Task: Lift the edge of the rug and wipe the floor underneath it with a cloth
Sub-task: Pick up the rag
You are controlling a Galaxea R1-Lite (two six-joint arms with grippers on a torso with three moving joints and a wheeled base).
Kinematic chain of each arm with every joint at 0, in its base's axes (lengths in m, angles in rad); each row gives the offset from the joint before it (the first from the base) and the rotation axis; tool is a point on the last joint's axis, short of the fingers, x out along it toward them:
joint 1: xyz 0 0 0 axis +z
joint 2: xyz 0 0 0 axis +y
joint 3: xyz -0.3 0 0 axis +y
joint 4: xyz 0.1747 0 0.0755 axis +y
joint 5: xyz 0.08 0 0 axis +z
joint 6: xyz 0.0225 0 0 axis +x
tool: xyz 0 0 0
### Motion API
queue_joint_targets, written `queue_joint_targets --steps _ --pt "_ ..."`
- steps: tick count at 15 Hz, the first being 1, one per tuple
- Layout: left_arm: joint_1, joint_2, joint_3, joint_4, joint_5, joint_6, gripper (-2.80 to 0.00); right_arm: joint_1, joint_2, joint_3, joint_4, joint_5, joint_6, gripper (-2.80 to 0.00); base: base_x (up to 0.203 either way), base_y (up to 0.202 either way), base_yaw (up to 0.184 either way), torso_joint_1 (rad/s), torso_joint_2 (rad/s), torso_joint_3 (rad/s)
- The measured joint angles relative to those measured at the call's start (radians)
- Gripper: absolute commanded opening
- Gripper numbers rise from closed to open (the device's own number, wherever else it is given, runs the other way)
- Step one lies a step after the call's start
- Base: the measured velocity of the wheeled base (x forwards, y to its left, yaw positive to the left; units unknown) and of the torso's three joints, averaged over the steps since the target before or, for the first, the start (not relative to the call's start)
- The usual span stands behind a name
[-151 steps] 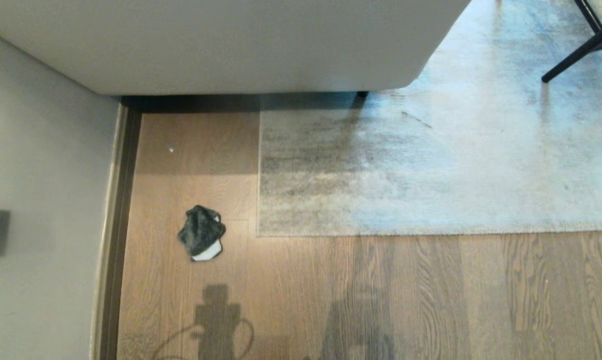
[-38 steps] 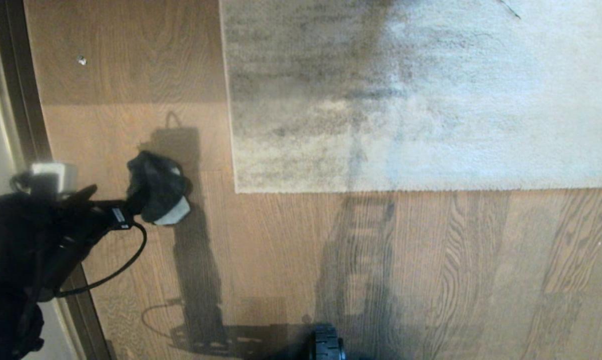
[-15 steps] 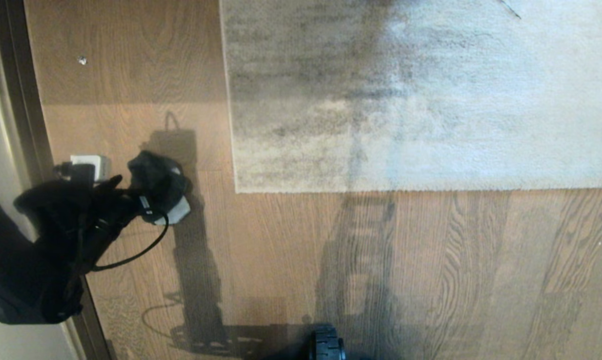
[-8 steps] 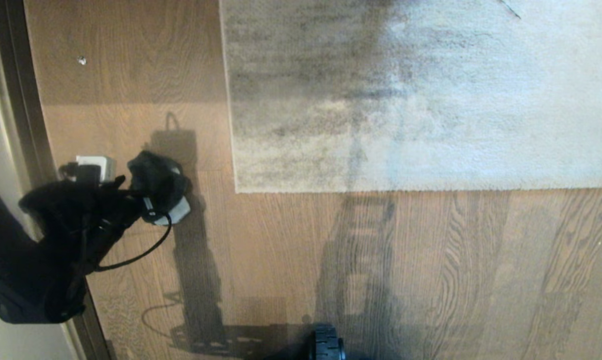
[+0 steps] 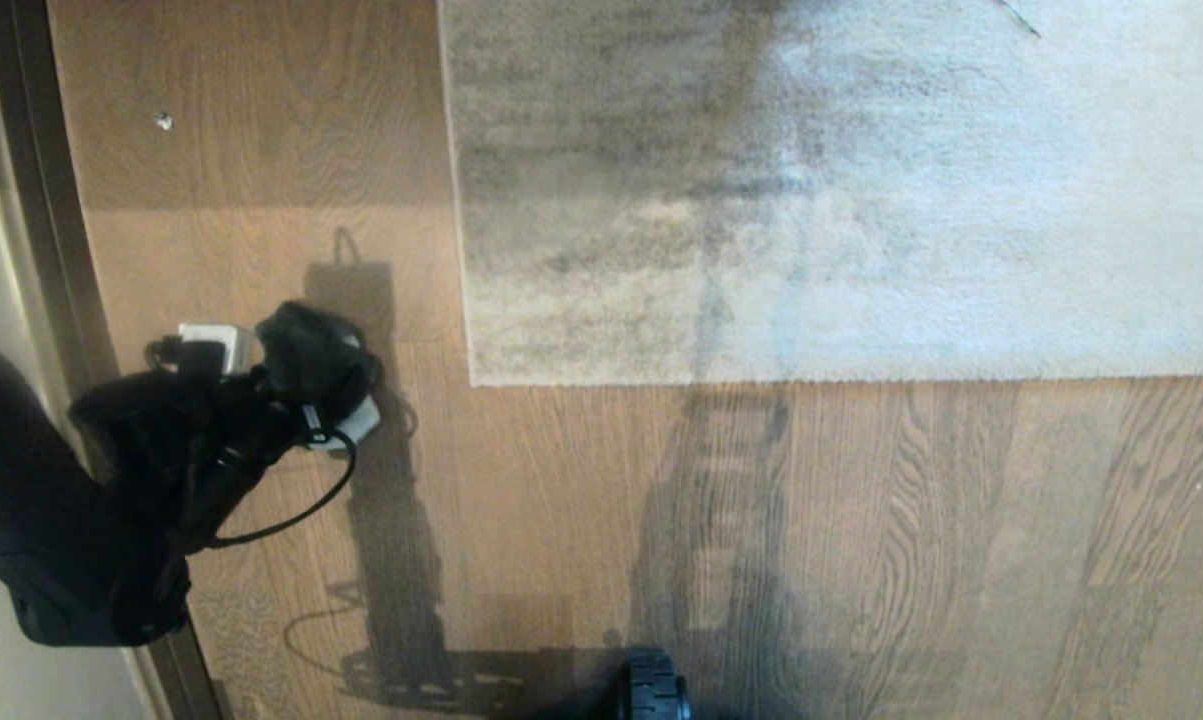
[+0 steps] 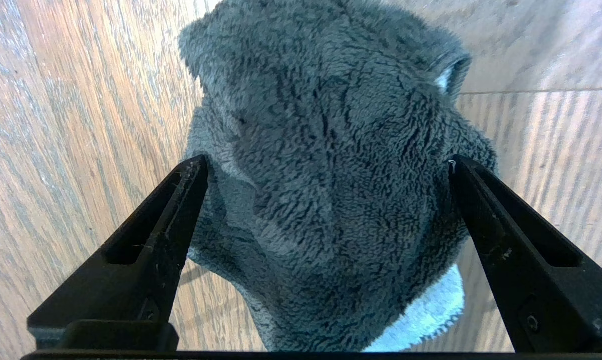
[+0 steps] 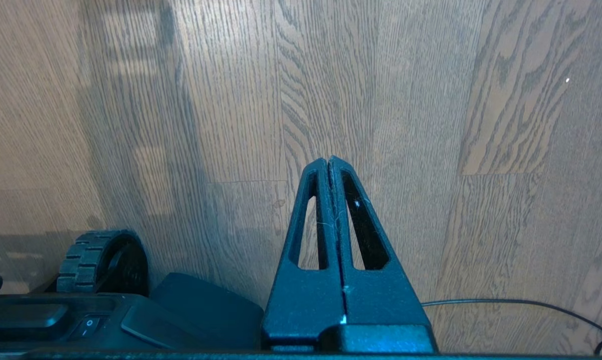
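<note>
Wood floor (image 5: 581,500) fills most of the view. Rug (image 5: 841,190) lies flat on it, its near rug edge (image 5: 851,380) down on the planks. Left gripper (image 6: 326,167) reaches in from the wall side, fingers (image 6: 173,210) spread wide either side of the cloth (image 5: 311,365) (dark, fuzzy, lying left of the rug corner), not clamped. Right gripper (image 7: 329,162) hangs pressed shut over bare floor, holding nothing.

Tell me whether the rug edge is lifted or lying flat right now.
Lying flat. In the head view the rug edge sits flush on the floor, with no cream underside or fold showing, and neither gripper touches it.
</note>
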Motion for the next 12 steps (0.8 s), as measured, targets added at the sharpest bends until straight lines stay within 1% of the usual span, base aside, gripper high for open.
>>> queue_joint_targets --steps 7,12 --pt "-0.01 0.023 -0.013 0.0 0.0 0.002 0.0 0.0 0.0 0.0 0.0 0.0 0.0 -2.8 0.0 0.0 0.0 0.0 0.0 0.0" --pt "-0.012 0.002 -0.013 0.0 0.002 0.001 0.0 0.0 0.0 0.0 -0.001 0.0 0.0 -2.8 0.0 0.0 0.0 0.0 0.0 0.0"
